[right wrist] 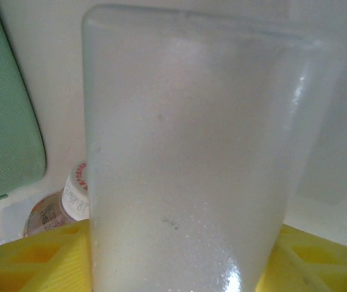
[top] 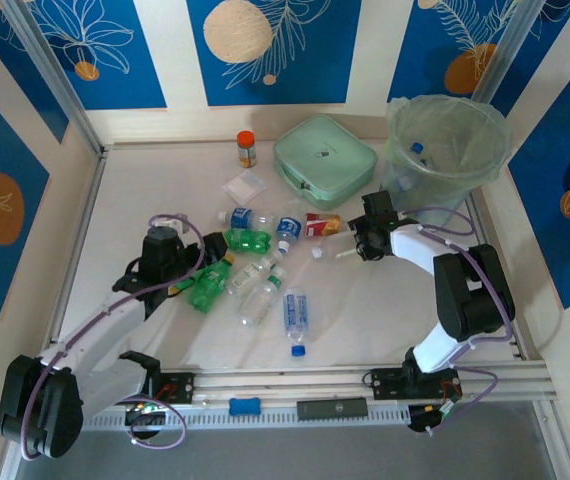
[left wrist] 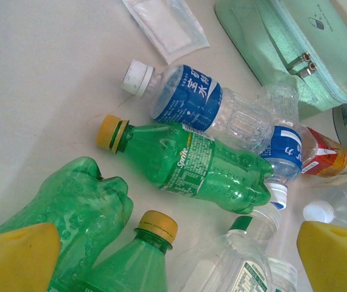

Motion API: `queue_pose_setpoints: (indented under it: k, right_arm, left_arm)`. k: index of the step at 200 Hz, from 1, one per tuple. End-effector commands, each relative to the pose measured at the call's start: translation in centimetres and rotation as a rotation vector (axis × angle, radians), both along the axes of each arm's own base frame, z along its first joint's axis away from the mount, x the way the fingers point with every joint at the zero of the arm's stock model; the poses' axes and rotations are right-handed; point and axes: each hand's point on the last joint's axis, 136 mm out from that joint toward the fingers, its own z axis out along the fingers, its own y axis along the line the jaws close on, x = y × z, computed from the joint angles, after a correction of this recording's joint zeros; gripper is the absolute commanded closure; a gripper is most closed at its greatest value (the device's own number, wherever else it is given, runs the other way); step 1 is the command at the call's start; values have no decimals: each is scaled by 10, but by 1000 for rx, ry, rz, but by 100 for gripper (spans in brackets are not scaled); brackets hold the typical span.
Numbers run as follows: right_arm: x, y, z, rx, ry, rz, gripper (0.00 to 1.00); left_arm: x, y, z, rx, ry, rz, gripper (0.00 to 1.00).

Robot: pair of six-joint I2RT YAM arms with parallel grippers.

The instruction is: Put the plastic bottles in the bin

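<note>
Frosted clear plastic: a bottle (right wrist: 192, 152) sits between the right gripper's (top: 357, 243) yellow fingers, which are closed partway against its sides, low and just in front of the bin (top: 465, 175). The grasp looks to be the step in hand. Next comes a lift above the bin's rim and a release inside. The left gripper (left wrist: 173, 261) hangs wide open and empty over the other bottles (left wrist: 204, 164), well left of the bin.

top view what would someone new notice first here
The jumble of plastic bottles lying mid-table, clear ones and bright green ones mixed. Next, the big green-lined bin at the far right corner, and the right end effector close beside it with a frosted clear bottle between its fingers.
</note>
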Motion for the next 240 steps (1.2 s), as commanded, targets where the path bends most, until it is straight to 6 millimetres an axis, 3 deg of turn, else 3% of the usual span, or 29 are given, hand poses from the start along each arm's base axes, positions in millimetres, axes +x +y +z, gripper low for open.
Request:
queue_pose_setpoints:
  k: [1,36,86,216,240]
  right_arm:
    - [-35,-9,-18,-36,112,1,42]
    - [-50,-19,-17,-65,119,5,47]
    - [-60,-21,-27,-72,169,39,37]
    - [-39,-16,-40,-77,195,78,23]
    - [-36,-16,-40,-81,195,83,25]
  left_arm:
    - [-2,8,-2,27,-3,15,1]
    - [-1,7,-2,19,-5,15,1]
    - [1,5,-2,8,-4,11,1]
    - [5,2,-1,46,12,-20,1]
    - [4,1,-2,44,12,-29,1]
